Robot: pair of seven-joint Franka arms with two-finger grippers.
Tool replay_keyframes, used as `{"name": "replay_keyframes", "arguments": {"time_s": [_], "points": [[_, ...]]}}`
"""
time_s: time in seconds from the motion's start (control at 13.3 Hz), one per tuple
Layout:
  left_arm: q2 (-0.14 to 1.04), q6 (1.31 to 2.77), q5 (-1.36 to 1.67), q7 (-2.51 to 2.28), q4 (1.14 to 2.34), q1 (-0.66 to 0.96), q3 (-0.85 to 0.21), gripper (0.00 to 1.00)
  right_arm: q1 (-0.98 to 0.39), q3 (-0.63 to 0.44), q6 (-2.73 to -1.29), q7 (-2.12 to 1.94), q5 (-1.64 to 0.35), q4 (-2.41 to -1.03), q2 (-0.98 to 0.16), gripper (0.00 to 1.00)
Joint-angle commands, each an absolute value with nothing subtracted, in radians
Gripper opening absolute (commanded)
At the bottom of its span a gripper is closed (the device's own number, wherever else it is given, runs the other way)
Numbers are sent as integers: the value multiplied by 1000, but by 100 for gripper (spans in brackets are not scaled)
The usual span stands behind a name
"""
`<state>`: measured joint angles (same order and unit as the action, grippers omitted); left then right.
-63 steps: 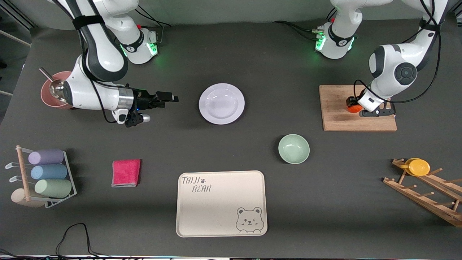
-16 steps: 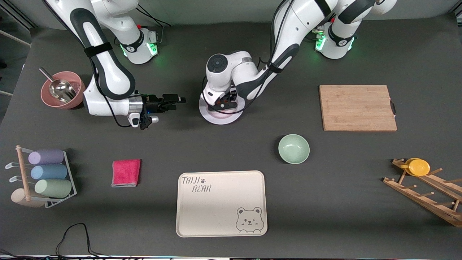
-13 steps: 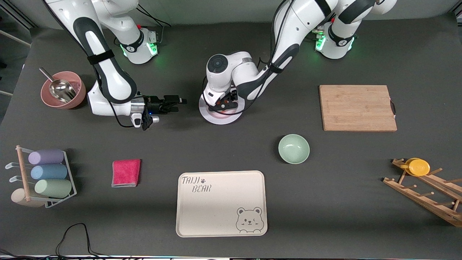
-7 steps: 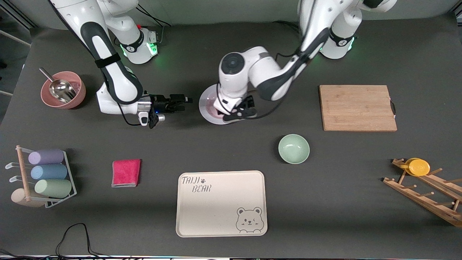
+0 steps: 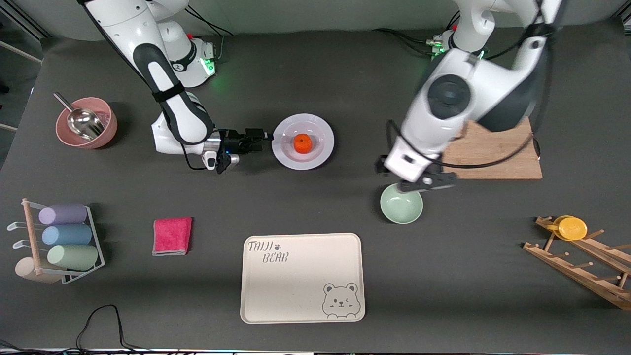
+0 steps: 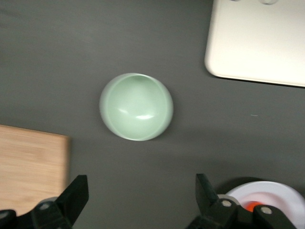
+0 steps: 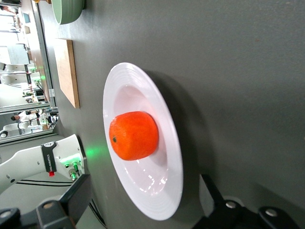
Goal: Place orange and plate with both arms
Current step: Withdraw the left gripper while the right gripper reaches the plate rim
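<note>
orange (image 5: pixel 302 143) on plate (image 5: pixel 323 155); both jaws open — green bowl (image 5: pixel 401 204) under left gripper (image 5: pixel 419 183).

plate (image 5: pixel 302 160) rim: bare table around | orange (image 5: pixel 302 143) fills centre

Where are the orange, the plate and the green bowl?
orange (image 5: pixel 302 143): front view, middle of the fruit.
plate (image 5: pixel 325 133): front view, bare rim toward the left arm's end.
green bowl (image 6: pixel 136 106): left wrist view, inside of the bowl.
</note>
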<state>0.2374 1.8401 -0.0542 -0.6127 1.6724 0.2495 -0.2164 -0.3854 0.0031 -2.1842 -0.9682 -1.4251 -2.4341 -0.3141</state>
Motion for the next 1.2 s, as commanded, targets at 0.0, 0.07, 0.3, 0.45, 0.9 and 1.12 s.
{"name": "replay_keyframes", "arguments": {"time_s": [0.0, 0.07, 0.3, 0.45, 0.9, 1.12], "points": [[154, 1757, -28, -390, 1715, 208, -101, 100, -393, -2, -2197, -1045, -1486, -2428, -353, 100], [137, 1728, -28, -317, 1715, 140, -104, 100, -399, -2, -2197, -1061, -1506, -2430, -356, 100], [78, 1695, -31, -229, 1750, -4, -112, 100, -413, -2, -2212, -1126, -1554, -2430, -394, 100], [22, 1689, -41, -135, 1785, -41, -107, 100, -423, 0, -2212, -1190, -1616, -2431, -417, 91], [-55, 1640, -77, -132, 1769, 133, 118, 100, -423, 2, -2212, -1207, -1628, -2433, -419, 42], [-74, 1615, -78, -126, 1775, 98, 115, 100, -426, 8, -2221, -1207, -1647, -2433, -419, 31]]}}
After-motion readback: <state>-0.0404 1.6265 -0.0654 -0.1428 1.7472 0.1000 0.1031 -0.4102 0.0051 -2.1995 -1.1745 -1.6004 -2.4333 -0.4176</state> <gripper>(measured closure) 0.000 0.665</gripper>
